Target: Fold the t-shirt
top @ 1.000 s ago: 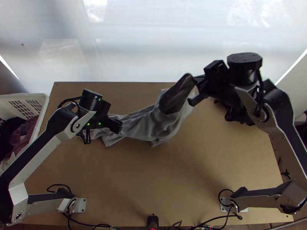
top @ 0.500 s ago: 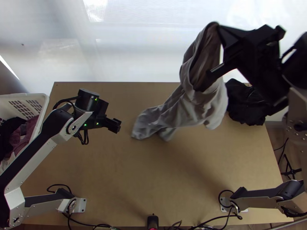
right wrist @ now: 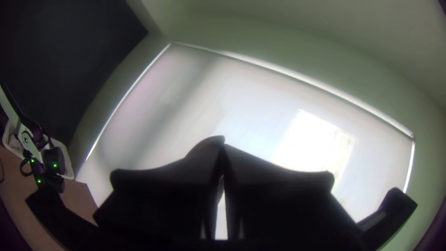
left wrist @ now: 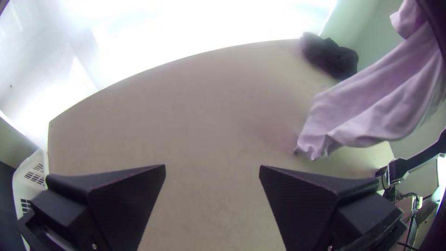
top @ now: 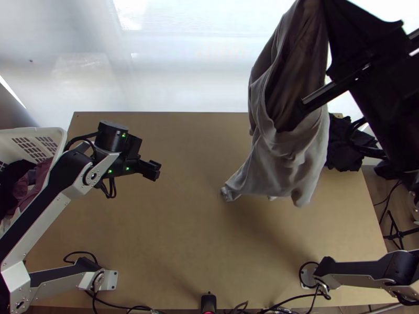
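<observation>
The shirt (top: 288, 167) hangs toward one o'clock of the table's (top: 157, 230) centre, grasped between the right gripper's (top: 331, 18) clenched fingers; the left gripper (top: 153, 170), at ten o'clock, has its fingers spread apart.

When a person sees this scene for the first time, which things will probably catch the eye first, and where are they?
Probably first the grey t-shirt, hanging in loose folds from the shut right gripper over the right half of the table. Next may come the left gripper, open and holding nothing over the left half, and the white basket of dark clothes at the table's left side.
</observation>
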Available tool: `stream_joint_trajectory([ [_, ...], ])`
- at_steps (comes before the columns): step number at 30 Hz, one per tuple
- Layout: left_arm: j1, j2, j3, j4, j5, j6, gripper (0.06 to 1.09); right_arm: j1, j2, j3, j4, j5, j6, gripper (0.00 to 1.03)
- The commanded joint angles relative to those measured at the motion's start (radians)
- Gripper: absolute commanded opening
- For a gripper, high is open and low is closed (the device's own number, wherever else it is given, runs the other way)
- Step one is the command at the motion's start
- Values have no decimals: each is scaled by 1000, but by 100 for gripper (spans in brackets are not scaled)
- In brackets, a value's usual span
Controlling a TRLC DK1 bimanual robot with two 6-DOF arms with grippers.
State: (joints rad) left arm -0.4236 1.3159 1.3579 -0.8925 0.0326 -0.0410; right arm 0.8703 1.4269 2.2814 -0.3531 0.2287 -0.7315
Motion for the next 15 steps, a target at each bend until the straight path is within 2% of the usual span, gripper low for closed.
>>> stream_joint_trajectory([
  [1,20,-10,-17,-3,0,-3,104,107,-14,1,75,3,-91,3],
  [9,32,-9,-28,-11,-2,0,104,277,-42,-108,57,47,-54,3],
  [12,37,-7,-34,-11,0,-2,104,326,-42,-126,37,61,-8,3],
  [15,39,-6,-40,-11,0,-3,104,326,-52,-157,-15,69,58,3],
])
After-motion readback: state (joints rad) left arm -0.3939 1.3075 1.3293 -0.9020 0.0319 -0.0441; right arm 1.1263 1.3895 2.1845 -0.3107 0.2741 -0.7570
